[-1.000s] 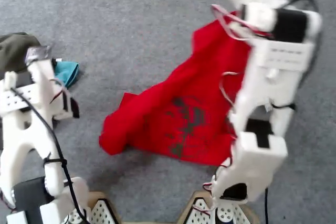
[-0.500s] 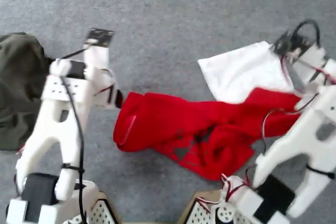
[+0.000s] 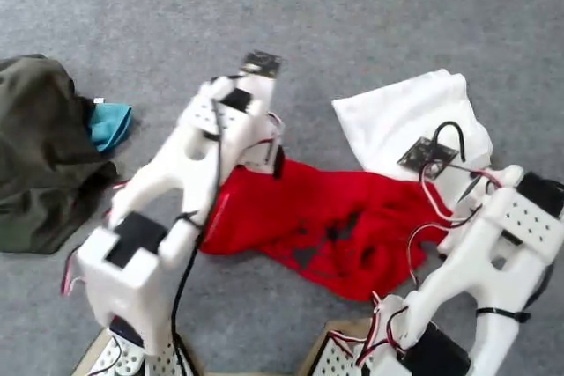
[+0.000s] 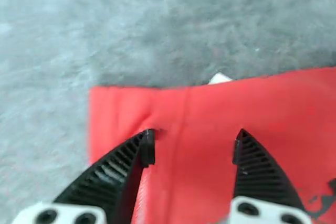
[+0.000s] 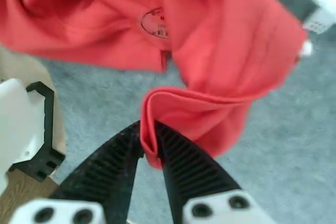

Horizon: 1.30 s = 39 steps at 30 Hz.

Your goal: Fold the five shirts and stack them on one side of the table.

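Note:
A crumpled red shirt (image 3: 326, 226) with a dark print lies on the grey table near the front middle. My left gripper (image 4: 194, 145) hangs open just over the shirt's left edge, one finger on each side of a seam; in the high view the left gripper (image 3: 275, 163) sits at the shirt's far left corner. My right gripper (image 5: 149, 129) is shut on a fold of the red shirt (image 5: 210, 51) at its right end. A white shirt (image 3: 410, 121) lies flat behind the red one. A dark olive shirt (image 3: 40, 156) lies bunched at the far left.
A teal cloth (image 3: 110, 122) peeks out beside the olive shirt. The arm bases (image 3: 344, 354) stand at the table's front edge. Bare grey table (image 3: 352, 33) stretches across the back.
The right arm pulled the red shirt down off the white one and toward the front. The left arm swung right from the olive shirt to the red shirt's left edge.

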Each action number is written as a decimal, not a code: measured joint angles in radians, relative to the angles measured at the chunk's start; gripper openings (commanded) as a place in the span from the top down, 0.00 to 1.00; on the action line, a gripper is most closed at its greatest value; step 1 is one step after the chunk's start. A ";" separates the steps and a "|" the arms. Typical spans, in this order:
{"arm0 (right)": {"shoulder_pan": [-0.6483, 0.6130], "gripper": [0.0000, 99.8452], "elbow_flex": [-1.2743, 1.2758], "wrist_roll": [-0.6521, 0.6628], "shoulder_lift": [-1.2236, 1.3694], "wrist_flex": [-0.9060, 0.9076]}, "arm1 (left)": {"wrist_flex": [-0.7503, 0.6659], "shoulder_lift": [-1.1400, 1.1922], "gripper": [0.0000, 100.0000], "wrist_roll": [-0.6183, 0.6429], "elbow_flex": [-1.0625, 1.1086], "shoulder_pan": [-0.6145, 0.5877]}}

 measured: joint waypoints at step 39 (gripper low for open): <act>-0.272 0.99 0.038 -0.305 -0.006 -0.069 | 0.126 0.420 0.98 0.143 -0.433 -0.066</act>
